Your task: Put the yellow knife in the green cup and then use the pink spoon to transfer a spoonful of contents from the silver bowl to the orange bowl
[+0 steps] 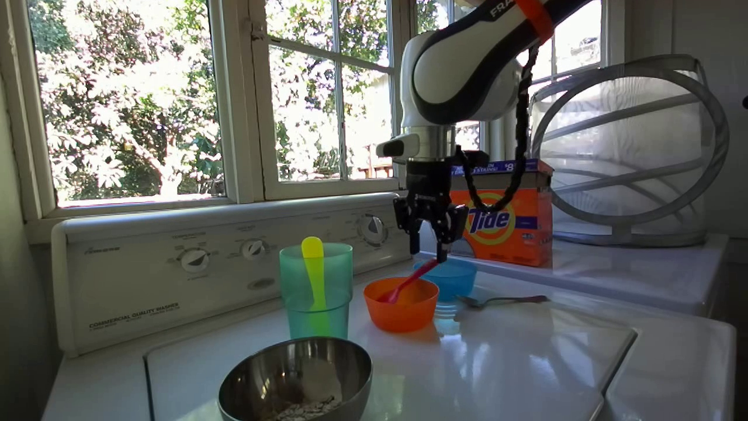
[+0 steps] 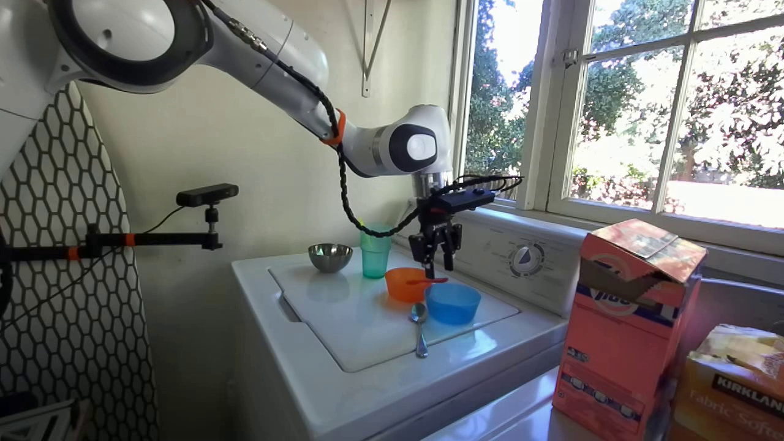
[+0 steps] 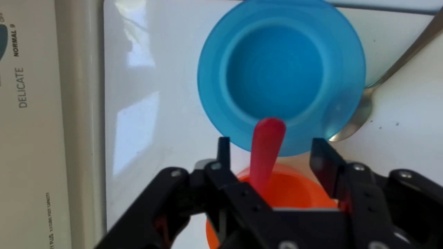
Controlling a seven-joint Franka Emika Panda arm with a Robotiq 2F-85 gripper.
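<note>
The yellow knife (image 1: 314, 269) stands upright inside the translucent green cup (image 1: 286, 280). The silver bowl (image 1: 350, 356) holds pale flakes at its bottom and sits in front of the cup. Resting in the orange bowl (image 1: 403, 316) is the pink spoon (image 1: 412, 277), its handle sloping up past the rim towards the blue bowl; its scoop end is mostly hidden by the bowl wall. My gripper (image 3: 270, 143) is open just above the orange bowl. In the wrist view the spoon's handle (image 3: 267, 148) shows between the fingers (image 3: 325, 162) with a gap on either side.
A small blue bowl (image 2: 452, 306) stands beside the orange bowl. A metal spoon (image 2: 420, 331) lies on the white washer lid next to it. The control panel (image 1: 304, 234) rises behind. A Tide box (image 1: 508, 222) and a fabric softener box (image 2: 729, 392) stand to the side.
</note>
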